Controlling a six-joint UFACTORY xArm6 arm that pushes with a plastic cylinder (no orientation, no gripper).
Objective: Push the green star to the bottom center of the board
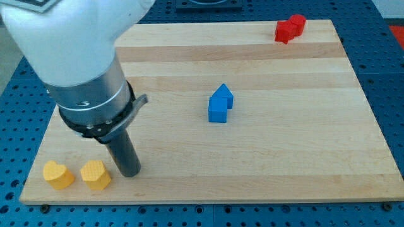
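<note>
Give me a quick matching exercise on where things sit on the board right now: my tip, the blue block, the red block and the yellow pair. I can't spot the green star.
Things:
1. my tip
2. blue block
3. red block
4. left yellow block

Places:
A. near the view's top right corner
B. around the board's middle
C. nearest the view's bottom left corner
D. just right of the right yellow block

Pairs: 1-D, 2-B, 3-A, 4-C

No green star shows in this view.
</note>
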